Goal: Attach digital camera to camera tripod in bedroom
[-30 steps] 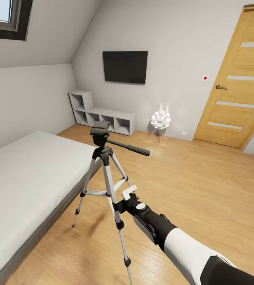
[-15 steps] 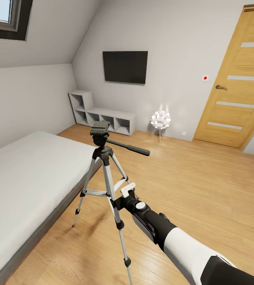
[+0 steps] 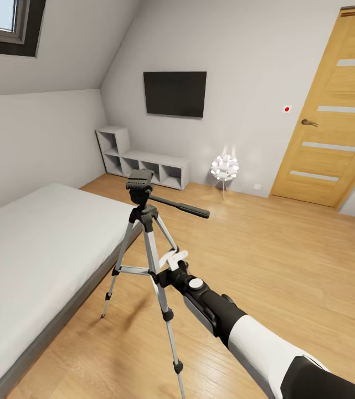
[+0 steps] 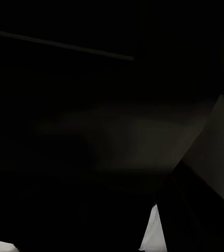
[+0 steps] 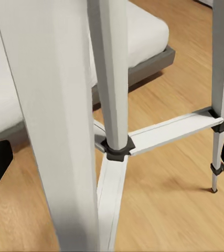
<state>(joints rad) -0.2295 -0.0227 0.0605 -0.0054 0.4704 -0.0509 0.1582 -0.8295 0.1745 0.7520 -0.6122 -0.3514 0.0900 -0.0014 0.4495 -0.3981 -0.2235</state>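
In the bedroom, the right gripper, fingers spread open and empty, is edging closer to the tripod leg, apparently preparing to grasp it; the left gripper's state cannot be told.

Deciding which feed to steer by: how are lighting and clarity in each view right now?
Head view: bright, even and sharp, with the camera tripod and right gripper clear, and the lamp glowing. Left wrist view: almost black, nothing readable. Right wrist view: well lit, but so close that a tripod leg looms large.
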